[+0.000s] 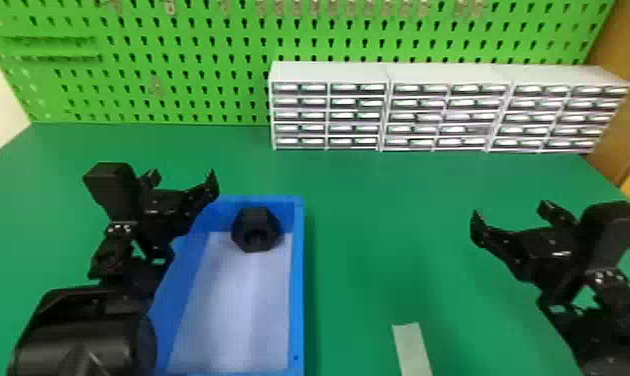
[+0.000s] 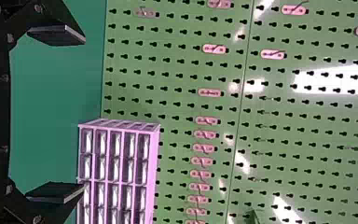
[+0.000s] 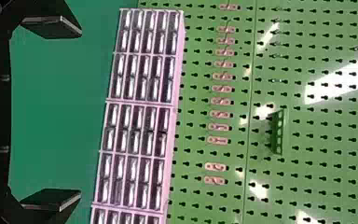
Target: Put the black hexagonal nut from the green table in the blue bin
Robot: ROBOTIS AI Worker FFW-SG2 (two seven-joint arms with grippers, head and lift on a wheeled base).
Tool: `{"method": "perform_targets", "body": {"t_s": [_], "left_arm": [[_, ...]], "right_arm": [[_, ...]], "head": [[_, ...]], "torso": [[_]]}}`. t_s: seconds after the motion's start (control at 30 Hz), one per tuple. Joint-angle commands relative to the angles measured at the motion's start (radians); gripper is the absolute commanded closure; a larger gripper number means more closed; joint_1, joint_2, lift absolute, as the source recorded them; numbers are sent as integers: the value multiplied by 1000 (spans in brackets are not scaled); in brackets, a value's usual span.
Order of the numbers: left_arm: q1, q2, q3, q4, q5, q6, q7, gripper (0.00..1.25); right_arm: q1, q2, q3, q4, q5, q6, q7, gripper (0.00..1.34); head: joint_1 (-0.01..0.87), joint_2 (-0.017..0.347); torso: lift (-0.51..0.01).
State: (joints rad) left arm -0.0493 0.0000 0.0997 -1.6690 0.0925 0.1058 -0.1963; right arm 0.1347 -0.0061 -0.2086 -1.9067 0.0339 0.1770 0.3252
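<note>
The black hexagonal nut [image 1: 255, 230] lies inside the blue bin [image 1: 299, 280], at its far end on the pale bottom. My left gripper [image 1: 183, 181] is above the bin's far left corner, left of the nut, its fingers apart and holding nothing. Over the right part of the green table [image 1: 369, 220] stands my right gripper [image 1: 510, 216], open and well away from the bin. In the left wrist view, the left gripper [image 2: 81, 114] has a wide gap between its fingers. The right gripper [image 3: 79, 114] is likewise spread wide in the right wrist view.
White drawer cabinets [image 1: 449, 107] line the back right of the table, in front of a green pegboard [image 1: 179, 65]. A pale strip [image 1: 412, 350] lies near the front edge, right of the bin. The left forearm stands beside the bin's left wall.
</note>
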Motion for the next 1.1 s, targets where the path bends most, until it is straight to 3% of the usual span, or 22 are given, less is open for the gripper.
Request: {"method": "perform_targets", "body": {"t_s": [0.0,1.07], "left_arm": [[0,-3,0,0,1,0,0,170],[0,-3,0,0,1,0,0,170]], "right_arm": [[0,0,0,0,-2,-2,0,96],[2,0,2,0,-2,-4,0,96]], "head": [[686,51],[686,51]], "torso": [[-97],[-97]]}}
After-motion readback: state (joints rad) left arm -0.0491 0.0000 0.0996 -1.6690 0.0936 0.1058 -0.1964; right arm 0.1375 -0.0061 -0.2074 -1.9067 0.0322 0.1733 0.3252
